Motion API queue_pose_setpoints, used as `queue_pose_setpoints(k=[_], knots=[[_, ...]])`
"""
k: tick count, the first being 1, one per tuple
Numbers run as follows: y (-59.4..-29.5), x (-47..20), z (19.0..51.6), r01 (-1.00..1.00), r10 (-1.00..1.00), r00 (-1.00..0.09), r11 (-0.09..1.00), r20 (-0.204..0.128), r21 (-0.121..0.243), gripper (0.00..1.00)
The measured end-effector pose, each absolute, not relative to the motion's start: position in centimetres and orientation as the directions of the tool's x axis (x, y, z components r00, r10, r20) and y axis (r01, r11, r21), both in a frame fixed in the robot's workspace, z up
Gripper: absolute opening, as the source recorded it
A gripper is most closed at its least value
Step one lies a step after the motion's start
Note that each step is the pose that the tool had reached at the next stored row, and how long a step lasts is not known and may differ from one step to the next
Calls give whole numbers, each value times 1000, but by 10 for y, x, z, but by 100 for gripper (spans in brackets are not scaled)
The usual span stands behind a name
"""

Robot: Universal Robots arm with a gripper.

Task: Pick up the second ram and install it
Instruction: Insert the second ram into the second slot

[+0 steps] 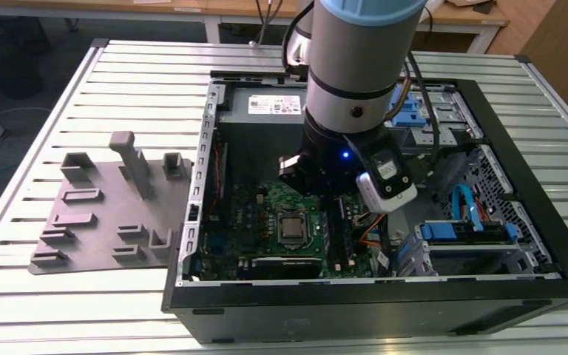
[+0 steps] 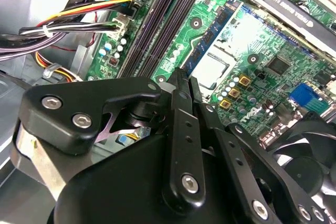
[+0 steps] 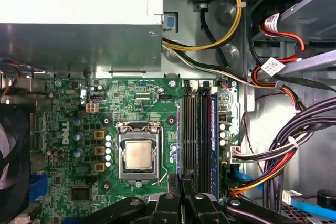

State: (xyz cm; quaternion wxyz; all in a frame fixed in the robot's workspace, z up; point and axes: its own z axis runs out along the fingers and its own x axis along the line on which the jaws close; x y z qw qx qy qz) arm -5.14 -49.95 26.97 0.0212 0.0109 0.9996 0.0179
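Holds gripper [image 3: 181, 178] pincer closed together above memory slots [image 3: 195, 129], 3 o'clock of CPU socket [image 3: 139, 156]; best kept square to slot, pressing evenly, straight down

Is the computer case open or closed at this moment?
Open. In the exterior view the computer case has no side panel on top, so the green motherboard and the cables inside lie exposed.
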Motion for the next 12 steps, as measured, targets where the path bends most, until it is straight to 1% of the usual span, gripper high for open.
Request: queue_pose_setpoints(k=[12], knots=[[-500,-51,263,21,23,-999,999,-42,36,11]])
